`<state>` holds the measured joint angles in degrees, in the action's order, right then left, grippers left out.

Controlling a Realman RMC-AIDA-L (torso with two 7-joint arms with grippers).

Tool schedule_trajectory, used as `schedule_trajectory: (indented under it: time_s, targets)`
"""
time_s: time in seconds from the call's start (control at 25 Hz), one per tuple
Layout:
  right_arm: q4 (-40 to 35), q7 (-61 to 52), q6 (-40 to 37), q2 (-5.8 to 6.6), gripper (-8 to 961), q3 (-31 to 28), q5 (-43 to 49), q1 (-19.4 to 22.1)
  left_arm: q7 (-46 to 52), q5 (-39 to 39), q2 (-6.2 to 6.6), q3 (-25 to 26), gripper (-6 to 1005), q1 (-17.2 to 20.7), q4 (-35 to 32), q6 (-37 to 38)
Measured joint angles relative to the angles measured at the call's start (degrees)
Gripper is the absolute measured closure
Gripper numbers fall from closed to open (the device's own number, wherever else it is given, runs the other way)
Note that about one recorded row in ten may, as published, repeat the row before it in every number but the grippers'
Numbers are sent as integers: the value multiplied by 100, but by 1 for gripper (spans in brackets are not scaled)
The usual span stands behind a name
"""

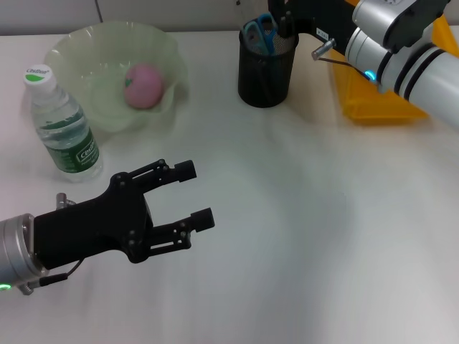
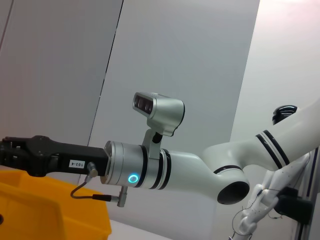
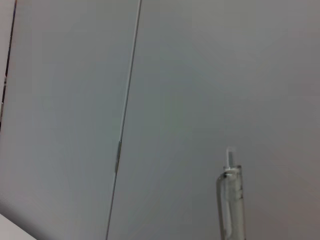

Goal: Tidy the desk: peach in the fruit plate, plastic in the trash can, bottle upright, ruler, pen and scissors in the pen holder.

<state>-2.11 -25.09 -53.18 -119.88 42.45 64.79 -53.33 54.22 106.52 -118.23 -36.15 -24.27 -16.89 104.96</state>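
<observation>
At the far left of the white desk (image 1: 301, 236) a clear water bottle (image 1: 61, 125) stands upright, white cap on top. Just beside it, behind and to the right, sits the pale green fruit plate (image 1: 86, 50) with the pink peach (image 1: 145, 85) resting inside. In front of both, the left gripper (image 1: 190, 195) hovers well above bare desk, its two black fingers spread apart and holding nothing, pointing toward the middle of the desk.

Further right, at the back, stands the black mesh pen holder (image 1: 267, 72), with blue scissors (image 1: 259, 34) already upright in it. The right gripper (image 1: 283, 18) sits directly above the holder's opening; its fingertips are hidden, so whether they are together or apart cannot be told. The right wrist view shows a clear pen (image 3: 230, 200) standing upright, its long axis vertical, which suggests the pen is lined up with the holder below. The left arm is clearly the nearer one. At the far right lies a yellow bin (image 1: 373, 100).
</observation>
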Motion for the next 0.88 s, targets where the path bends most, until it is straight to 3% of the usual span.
schedule_trajectory:
  time_s: [0.24, 0.48, 0.68, 0.88]
  targets:
    - [0, -142, -14, 0, 721, -1, -2, 32, 0, 0, 13, 0, 198, 2, -47, 32]
    - [-4, -263, -264, 0, 475, -162, -19, 122, 0, 1, 13, 3, 198, 2, -89, 50]
    - [-71, -601, -486, 0, 331, -304, -25, 290, 0, 13, 11, -13, 198, 9, -95, 61]
    - [-236, -914, -1167, 8, 221, -379, -244, 743, 0, 15, -7, -3, 198, 24, -67, 62]
